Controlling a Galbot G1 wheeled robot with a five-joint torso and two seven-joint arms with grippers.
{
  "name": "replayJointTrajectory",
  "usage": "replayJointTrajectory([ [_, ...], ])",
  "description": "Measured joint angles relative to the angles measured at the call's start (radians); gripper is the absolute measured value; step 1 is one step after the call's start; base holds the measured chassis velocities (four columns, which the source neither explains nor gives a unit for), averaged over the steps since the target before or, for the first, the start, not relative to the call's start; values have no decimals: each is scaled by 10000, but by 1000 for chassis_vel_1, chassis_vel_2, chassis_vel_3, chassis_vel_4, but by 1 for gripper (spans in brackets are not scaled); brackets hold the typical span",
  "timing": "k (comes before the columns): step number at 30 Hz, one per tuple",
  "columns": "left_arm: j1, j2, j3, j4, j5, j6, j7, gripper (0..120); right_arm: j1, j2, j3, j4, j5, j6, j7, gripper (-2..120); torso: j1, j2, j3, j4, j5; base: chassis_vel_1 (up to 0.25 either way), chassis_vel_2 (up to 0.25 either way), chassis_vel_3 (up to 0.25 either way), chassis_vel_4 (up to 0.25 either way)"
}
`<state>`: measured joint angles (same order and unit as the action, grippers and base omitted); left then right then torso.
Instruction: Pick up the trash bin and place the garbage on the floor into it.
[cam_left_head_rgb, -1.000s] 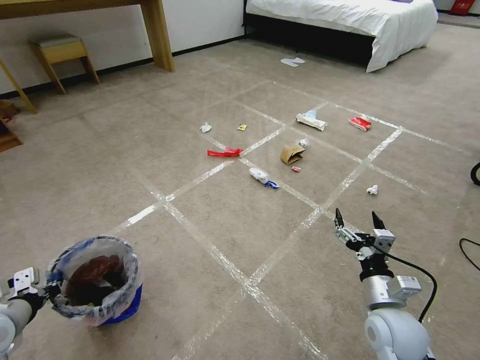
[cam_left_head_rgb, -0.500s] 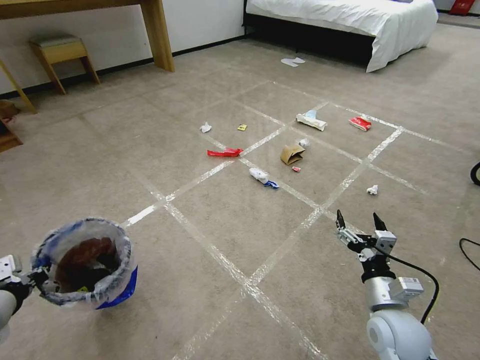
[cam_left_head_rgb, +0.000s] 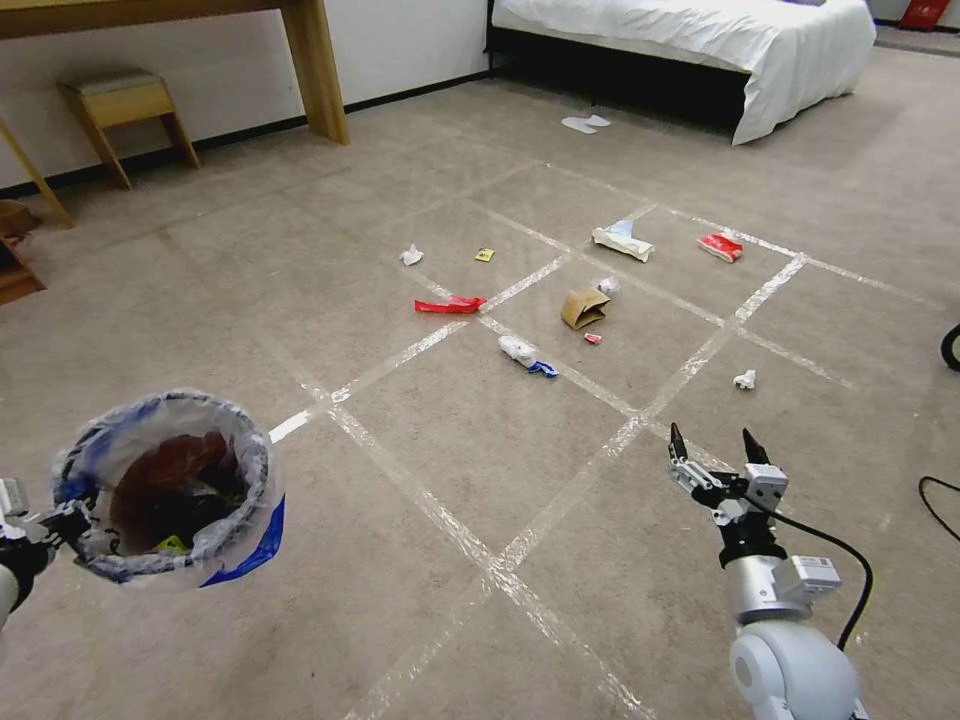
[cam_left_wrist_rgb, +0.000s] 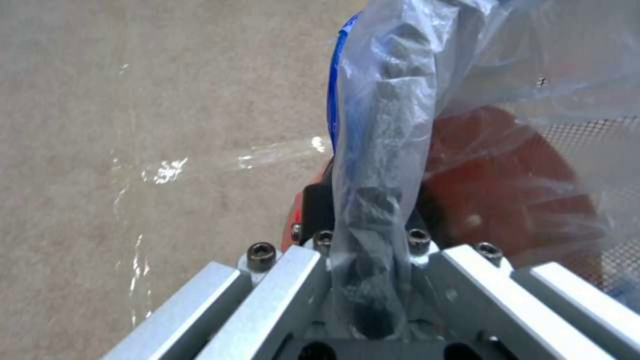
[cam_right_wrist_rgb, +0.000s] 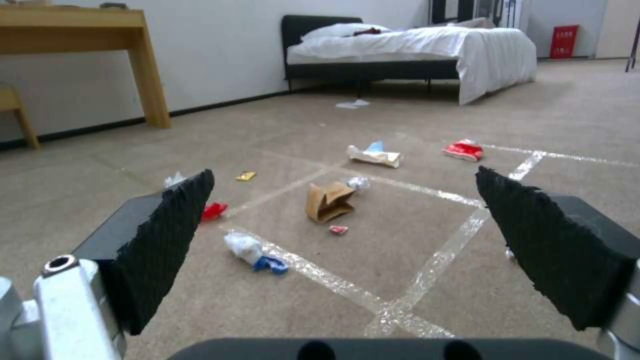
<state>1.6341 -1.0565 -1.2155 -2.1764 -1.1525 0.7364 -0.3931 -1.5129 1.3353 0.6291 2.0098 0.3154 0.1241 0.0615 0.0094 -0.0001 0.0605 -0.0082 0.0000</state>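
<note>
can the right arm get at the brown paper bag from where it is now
Probably not yet. The right gripper is open and empty, and bare floor lies between it and the paper bag, so nothing blocks it, but the bag looks too far ahead without driving closer.

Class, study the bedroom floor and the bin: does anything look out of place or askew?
Yes. Litter lies scattered on the carpet: a brown paper bag, a red wrapper strip and a red-white packet. The trash bin hangs tilted off the floor, the left gripper pinching its bagged rim. The right gripper is open.
</note>
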Motion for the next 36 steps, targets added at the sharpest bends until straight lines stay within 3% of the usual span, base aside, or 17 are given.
replayJointTrajectory([
  [11, -167, -135, 147, 345, -1280, -12, -734, 0, 69, -7, -31, -92, -127, 210, -9, 100, 0, 0, 0, -1, 0, 0, 0, 0, 0],
  [36, -277, -257, 441, 611, -1046, -13, -650, 0, 134, 40, -30, -17, 41, -1, -365, 100, 0, 2, 0, 0, -1, 0, 0, 0, 0],
])
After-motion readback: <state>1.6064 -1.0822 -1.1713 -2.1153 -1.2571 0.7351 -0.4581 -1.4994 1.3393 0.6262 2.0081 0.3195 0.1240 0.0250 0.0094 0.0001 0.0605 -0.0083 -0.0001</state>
